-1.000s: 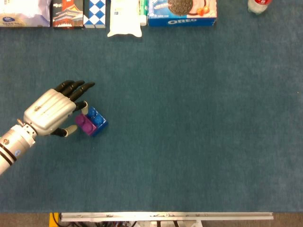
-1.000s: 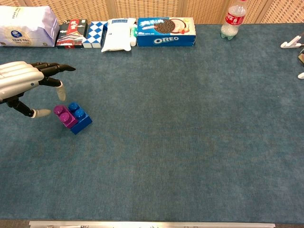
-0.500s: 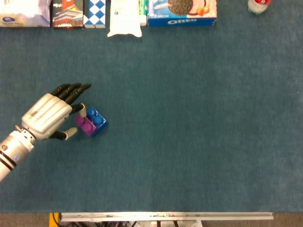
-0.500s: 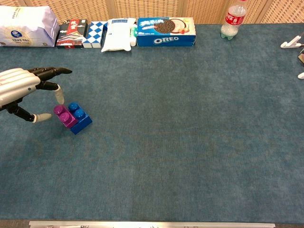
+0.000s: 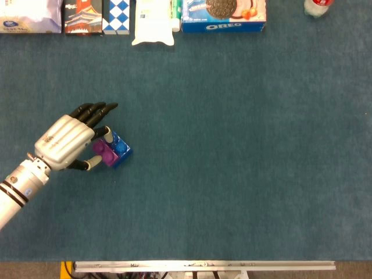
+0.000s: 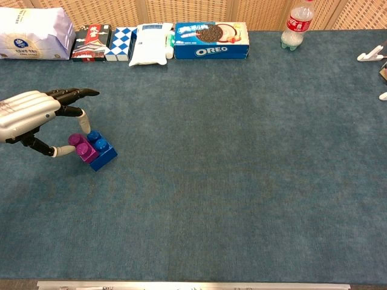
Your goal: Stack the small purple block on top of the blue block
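Bringing thumb and one finger to the small purple block (image 5: 105, 152), the left hand (image 5: 65, 143) keeps its other fingers spread above. One purple block, one blue block (image 5: 120, 150); the purple sits on the blue block's left part, on the tabletop (image 5: 232, 174) at left. Right hand out of sight.

A robot test setup, likely a lab: a counter (image 6: 242, 181) covered in blue felt, with packaged goods lined along its far edge as props, an Oreo box (image 6: 211, 32), a bottle (image 6: 296, 24), a white bag (image 6: 33, 34), against a woven panel wall (image 6: 181, 9).
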